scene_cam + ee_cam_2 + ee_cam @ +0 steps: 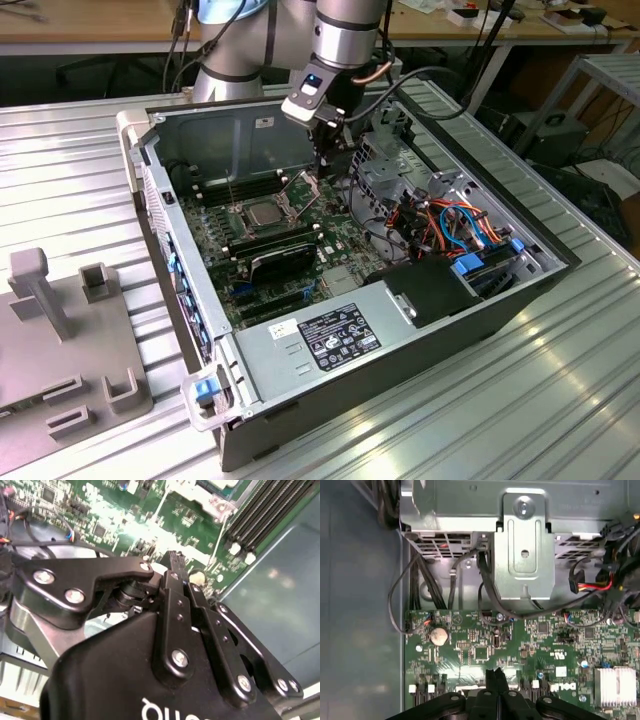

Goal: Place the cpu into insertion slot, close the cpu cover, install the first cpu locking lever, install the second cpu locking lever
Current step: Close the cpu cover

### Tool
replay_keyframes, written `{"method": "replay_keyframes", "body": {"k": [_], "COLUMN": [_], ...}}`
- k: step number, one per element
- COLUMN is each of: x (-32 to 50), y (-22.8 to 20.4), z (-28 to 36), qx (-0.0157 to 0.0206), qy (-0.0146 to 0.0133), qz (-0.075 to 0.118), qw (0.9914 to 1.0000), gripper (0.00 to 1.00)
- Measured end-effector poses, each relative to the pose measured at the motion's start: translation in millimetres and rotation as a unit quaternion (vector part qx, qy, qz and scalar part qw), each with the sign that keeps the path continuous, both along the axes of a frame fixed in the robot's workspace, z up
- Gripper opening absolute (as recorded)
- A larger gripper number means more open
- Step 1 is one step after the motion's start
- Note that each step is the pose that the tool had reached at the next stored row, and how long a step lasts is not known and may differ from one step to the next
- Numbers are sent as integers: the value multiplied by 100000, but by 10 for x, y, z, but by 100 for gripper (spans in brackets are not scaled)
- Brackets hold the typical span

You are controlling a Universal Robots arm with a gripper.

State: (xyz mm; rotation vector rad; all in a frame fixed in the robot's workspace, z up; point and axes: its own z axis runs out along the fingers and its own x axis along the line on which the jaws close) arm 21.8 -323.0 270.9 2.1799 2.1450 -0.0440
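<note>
Ribbed metal table (560, 400) carries open computer case (215, 125). We see cpu (258, 212) lying in insertion slot (238, 215); gripper (496, 674) closed, empty, just above motherboard (545, 635).

pincer (496, 676) base cut off, memory slots (256, 514) cropped

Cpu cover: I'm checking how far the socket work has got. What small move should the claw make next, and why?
Probably ease the shut claw against the cpu cover to tip it down: in the exterior view the cpu already lies in the insertion slot, and the cover looks raised beside it.
</note>
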Motion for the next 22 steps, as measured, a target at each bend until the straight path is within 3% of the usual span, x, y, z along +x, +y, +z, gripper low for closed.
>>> {"method": "replay_keyframes", "body": {"k": [7, 13, 17, 22], "x": [104, 89, 29, 29], "y": [1, 1, 0, 1], "z": [-117, -233, -254, -254], "qx": [4, 7, -7, 4], "qy": [2, 12, 15, 9], "qz": [0, 0, 0, 0], "qw": [100000, 100000, 100000, 100000], "gripper": [11, 11, 11, 11]}}
